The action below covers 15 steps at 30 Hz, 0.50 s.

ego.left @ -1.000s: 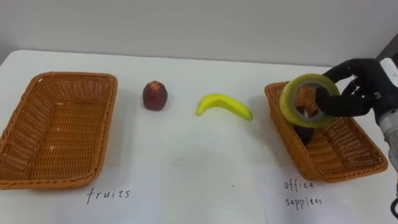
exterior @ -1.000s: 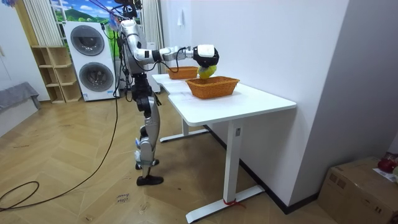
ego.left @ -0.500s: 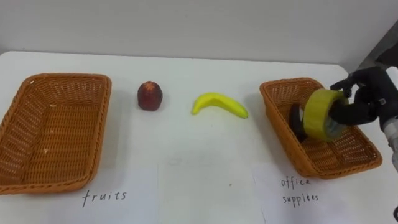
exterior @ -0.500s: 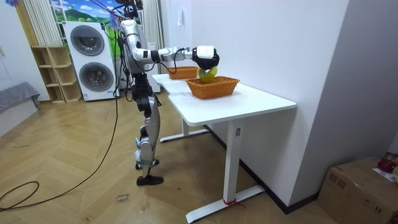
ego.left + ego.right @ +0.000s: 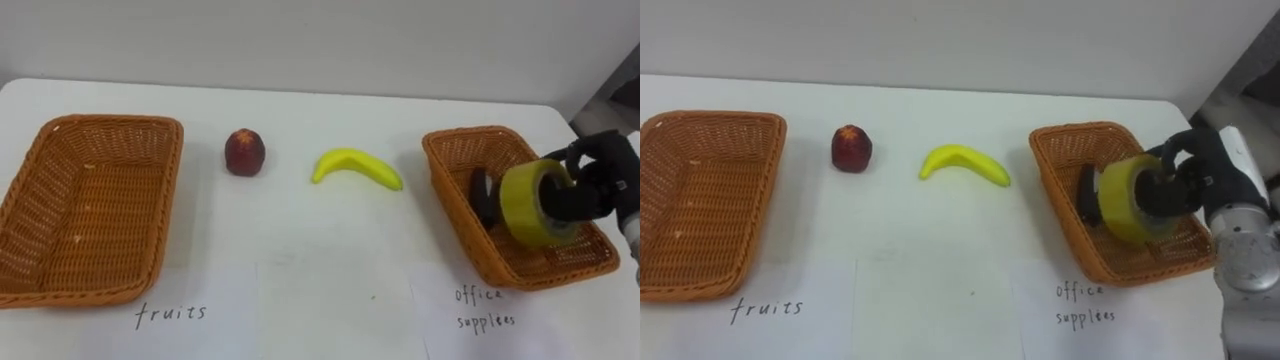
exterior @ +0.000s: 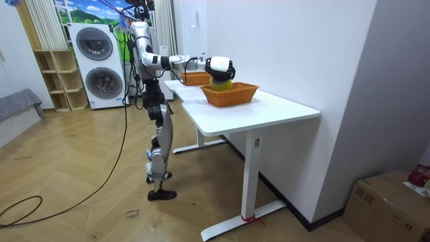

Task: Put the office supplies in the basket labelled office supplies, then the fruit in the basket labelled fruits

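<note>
My right hand [image 5: 592, 183] [image 5: 1193, 175] is shut on a yellow roll of tape [image 5: 532, 201] [image 5: 1127, 201], held low inside the wicker basket [image 5: 455, 146] [image 5: 1060, 140] labelled office supplies at the table's right. A dark object [image 5: 482, 196] [image 5: 1088, 194] lies in that basket beside the roll. A yellow banana [image 5: 356, 167] [image 5: 963, 162] and a red apple [image 5: 245, 152] [image 5: 851, 148] lie on the white table between the baskets. The wicker basket [image 5: 90, 210] [image 5: 700, 200] labelled fruits stands at the left with nothing in it. In the room view the robot stands at the table's long side, right hand [image 6: 218, 67] over the near basket [image 6: 230, 93].
Two paper labels lie at the table's front edge, one [image 5: 172, 312] before the fruits basket and one [image 5: 486, 308] before the office basket. A wall runs behind the table. In the room view a washing machine [image 6: 99, 67] and a shelf stand behind the robot.
My right hand has brought the tape roll from above the office basket's far-left part down into the basket. The banana, apple and fruits basket have stayed put.
</note>
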Tool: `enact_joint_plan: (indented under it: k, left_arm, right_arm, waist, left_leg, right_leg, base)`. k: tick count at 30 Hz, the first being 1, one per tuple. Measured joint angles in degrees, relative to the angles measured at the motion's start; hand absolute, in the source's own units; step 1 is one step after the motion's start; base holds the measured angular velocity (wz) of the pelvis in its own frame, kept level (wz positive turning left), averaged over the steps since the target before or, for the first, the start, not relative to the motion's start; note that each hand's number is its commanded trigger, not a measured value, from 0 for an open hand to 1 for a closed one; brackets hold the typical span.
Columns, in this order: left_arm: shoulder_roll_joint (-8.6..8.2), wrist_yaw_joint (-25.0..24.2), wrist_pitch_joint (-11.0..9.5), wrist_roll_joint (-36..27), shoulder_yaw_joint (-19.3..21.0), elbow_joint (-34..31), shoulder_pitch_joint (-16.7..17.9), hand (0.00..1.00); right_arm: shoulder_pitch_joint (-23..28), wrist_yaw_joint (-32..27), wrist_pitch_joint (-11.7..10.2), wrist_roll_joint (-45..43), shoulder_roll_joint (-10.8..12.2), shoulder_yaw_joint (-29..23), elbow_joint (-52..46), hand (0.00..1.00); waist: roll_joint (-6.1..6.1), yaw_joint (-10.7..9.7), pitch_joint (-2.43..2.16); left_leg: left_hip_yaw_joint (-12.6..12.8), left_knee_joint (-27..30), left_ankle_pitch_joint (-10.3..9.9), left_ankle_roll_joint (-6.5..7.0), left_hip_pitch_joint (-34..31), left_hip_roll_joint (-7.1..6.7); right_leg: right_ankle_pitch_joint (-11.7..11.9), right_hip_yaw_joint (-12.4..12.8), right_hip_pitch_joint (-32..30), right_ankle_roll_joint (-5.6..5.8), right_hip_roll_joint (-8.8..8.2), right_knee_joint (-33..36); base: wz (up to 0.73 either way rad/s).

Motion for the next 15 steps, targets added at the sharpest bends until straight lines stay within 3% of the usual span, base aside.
enact_joint_plan:
  k: [6,15]
  left_arm:
    - [-0.03,-0.06,-0.01,-0.02,-0.07,0.15,0.29,0.0]
    - [-0.01,1.12,-0.01,0.02,-0.12,0.0,-0.05,0.0]
  right_arm:
    - [0.7,0.01,-0.01,-2.2,0.12,0.2,1.21,1.0]
    - [2.17,0.05,-0.09,-2.28,0.18,0.32,1.57,1.0]
  waist:
    - [0.66,0.18,0.27]
    - [0.53,0.26,0.2]
  left_leg:
    - [0.91,-0.01,0.0,0.0,0.32,0.08]
    - [1.08,0.05,-0.02,0.01,0.36,0.08]
  right_leg:
    - [0.0,0.93,-0.04,0.0,0.12,0.58]
    - [0.0,1.31,-0.11,0.0,0.18,0.68]
  base:
    - [-0.07]
    - [0.0]
